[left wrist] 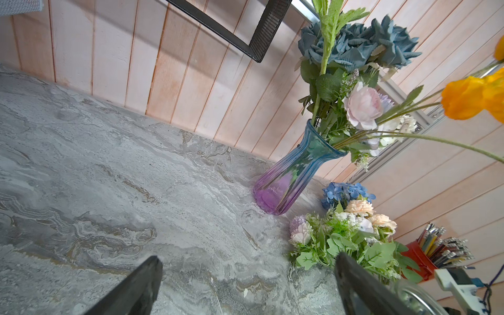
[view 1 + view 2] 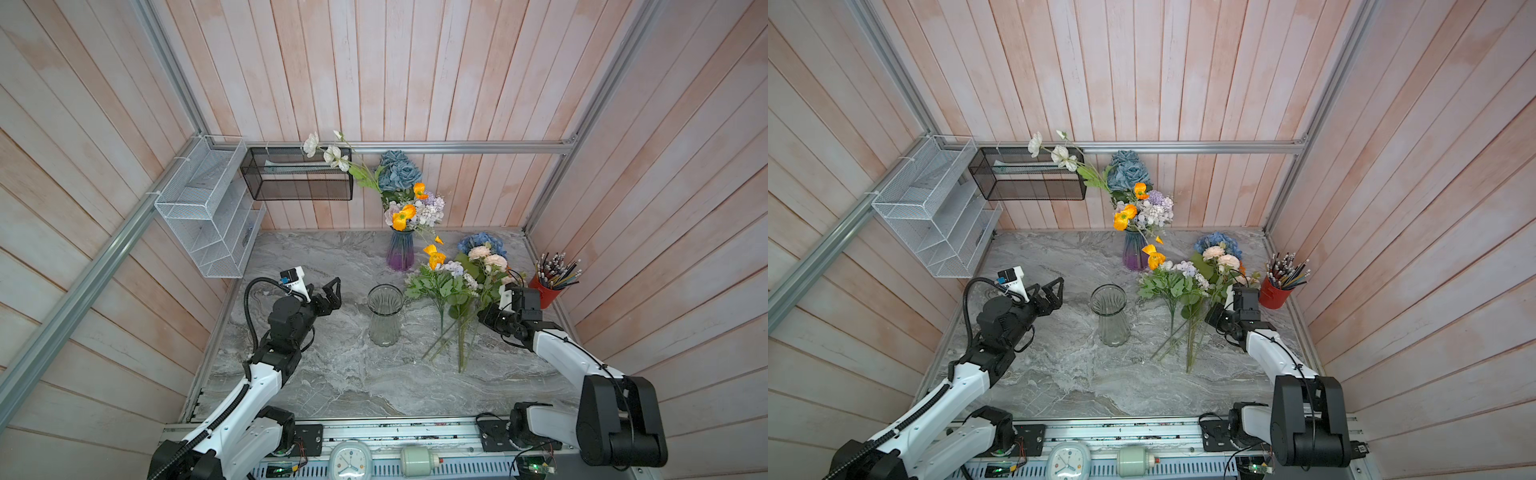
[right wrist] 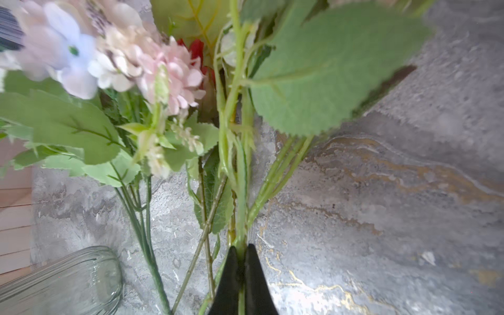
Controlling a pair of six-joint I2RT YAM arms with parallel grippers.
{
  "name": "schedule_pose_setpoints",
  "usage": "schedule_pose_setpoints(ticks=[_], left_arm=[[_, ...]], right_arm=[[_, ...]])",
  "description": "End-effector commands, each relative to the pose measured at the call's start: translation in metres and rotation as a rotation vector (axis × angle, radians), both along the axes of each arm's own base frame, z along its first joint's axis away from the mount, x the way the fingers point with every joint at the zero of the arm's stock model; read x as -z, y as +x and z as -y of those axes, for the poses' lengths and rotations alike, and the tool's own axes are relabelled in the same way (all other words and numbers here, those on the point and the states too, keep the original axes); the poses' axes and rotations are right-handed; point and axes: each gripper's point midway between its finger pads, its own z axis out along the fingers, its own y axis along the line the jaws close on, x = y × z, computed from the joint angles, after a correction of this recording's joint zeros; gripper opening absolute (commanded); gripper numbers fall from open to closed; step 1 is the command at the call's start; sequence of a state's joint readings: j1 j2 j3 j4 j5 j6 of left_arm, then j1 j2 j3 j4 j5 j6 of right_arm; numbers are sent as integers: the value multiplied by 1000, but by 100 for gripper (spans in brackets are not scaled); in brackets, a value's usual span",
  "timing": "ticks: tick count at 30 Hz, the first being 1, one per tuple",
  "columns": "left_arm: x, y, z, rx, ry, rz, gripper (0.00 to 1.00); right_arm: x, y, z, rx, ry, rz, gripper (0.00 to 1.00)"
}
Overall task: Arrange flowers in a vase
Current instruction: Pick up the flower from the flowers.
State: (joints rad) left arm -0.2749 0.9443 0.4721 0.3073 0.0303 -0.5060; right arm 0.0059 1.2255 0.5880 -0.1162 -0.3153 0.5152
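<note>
- Right now the right pincer is pressed together on a green stem, the fingertips nipping it low down, as the right wrist view shows.
- That stem runs up into the loose flowers lying on the bench, heads toward the back wall and stems fanned toward the front edge.
- Whether the pinched stem is off the bench, I cannot tell.
- In the pile, a blue hydrangea sits farthest back, with peach roses just in front of it.
- Over at mid-bench, the clear glass vase stands upright between the two arms, just beside the pile's stems.
- On the vase's other side the left pincer hangs spread wide, near the glass but apart from it.
- At the back, a blue-to-purple vase stands upright, carrying dusty-blue roses, white blooms and orange flowers.
- And a red cup of pencils sits by the right wall, just behind the right wrist.
</note>
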Motion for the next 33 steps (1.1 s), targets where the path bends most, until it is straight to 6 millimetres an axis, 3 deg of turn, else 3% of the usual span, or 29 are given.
schedule_pose_setpoints(ticks=[1, 5, 13, 19, 25, 33], left_arm=[[-1, -2, 0, 6, -14, 10, 100], [1, -1, 1, 9, -32, 8, 100], [6, -2, 3, 17, -35, -4, 100], [5, -1, 3, 16, -35, -3, 100], [3, 3, 8, 43, -34, -1, 100], [0, 6, 19, 97, -41, 1, 100]], right_arm=[[-45, 15, 4, -8, -42, 129, 0], [-61, 17, 7, 8, -48, 187, 0], [-30, 6, -9, -73, 14, 136, 0], [-49, 9, -10, -81, 5, 199, 0], [-108, 16, -1, -54, -52, 332, 0], [-240, 21, -5, -94, -83, 614, 0]])
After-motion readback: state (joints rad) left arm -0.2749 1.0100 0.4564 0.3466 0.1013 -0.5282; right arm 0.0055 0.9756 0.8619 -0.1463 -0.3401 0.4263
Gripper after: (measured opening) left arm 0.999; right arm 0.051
